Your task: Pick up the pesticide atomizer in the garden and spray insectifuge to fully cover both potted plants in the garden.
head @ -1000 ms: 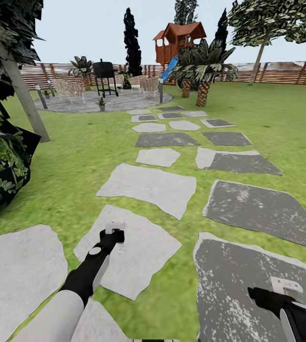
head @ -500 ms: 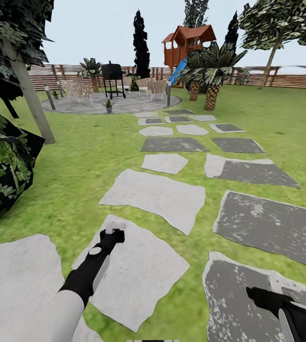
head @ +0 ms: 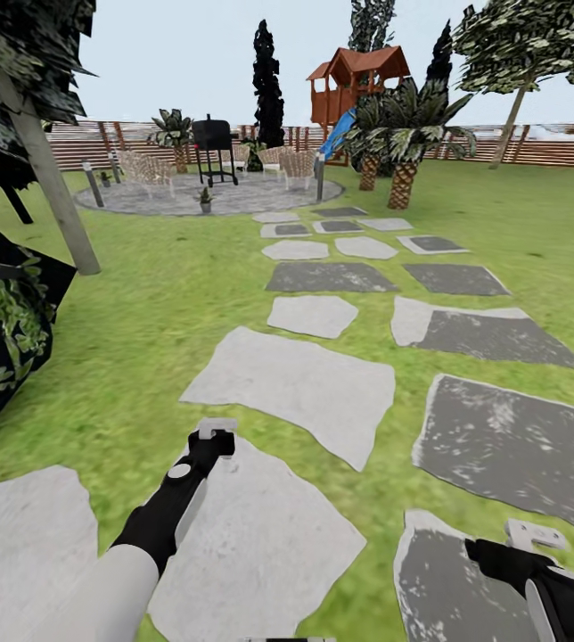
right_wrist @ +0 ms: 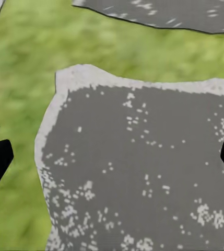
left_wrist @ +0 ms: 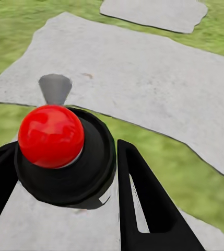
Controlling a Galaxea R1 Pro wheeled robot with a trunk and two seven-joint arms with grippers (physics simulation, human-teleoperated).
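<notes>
Looking at the right gripper [right_wrist: 112,157] first: its two dark fingertips sit at opposite edges of the right wrist view, so the jaws are spread wide over a dark grey stepping stone [right_wrist: 143,172], holding nothing. The left gripper [head: 216,434], lower left of centre in the head view, holds the black atomizer with the red ball top between its fingers. The atomizer shows in the left wrist view. One small plant [head: 205,198] sits on the round patio [head: 233,198] way up in the upper left, possibly a task plant, too tiny to say. Risk-wise: the robot could roll past the bottle if it's lying in the lawn [head: 144,312], or clip the bollard lamp [head: 320,178] beside the path
</notes>
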